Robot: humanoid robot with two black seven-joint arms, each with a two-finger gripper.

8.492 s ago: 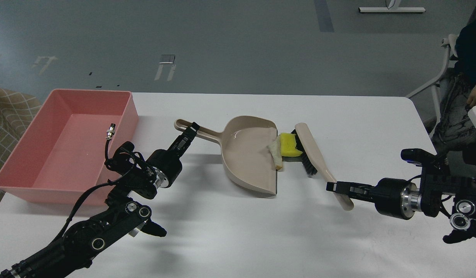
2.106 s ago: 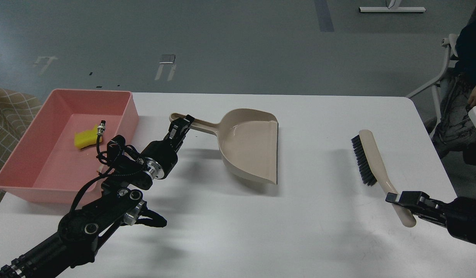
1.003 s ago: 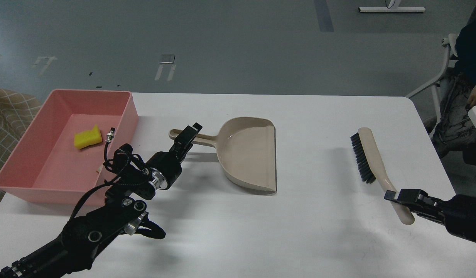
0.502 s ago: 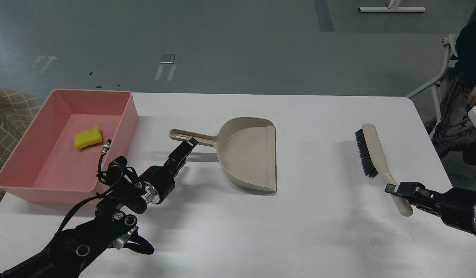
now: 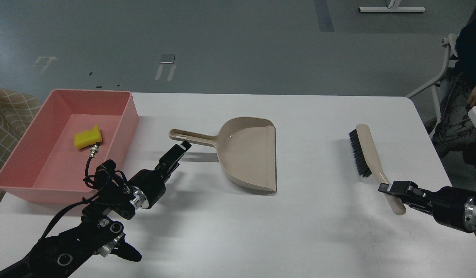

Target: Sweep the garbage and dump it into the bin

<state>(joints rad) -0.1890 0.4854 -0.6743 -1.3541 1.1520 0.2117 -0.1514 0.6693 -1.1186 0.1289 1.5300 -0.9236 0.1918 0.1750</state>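
Note:
The pink bin [image 5: 128,116] stands at the table's left end. The yellow sponge [image 5: 87,138] lies inside it, near the far wall. The whitish stick scrap does not show. The beige dustpan [image 5: 249,154] lies flat and empty mid-table, its handle pointing left. My left gripper [image 5: 181,148] is open and empty, just below and clear of the handle's end. My right gripper [image 5: 392,189] is shut on the handle of the beige brush [image 5: 367,150], whose black bristles face left at the table's right side.
The white table [image 5: 299,231] is bare between dustpan and brush and along the front. A seated person and a chair [image 5: 450,77] are past the table's right edge. A checked cloth [image 5: 6,112] sits left of the bin.
My left gripper has let go of the dustpan handle and drawn back toward me. The dustpan now rests flat. My right gripper has shifted the brush to the right.

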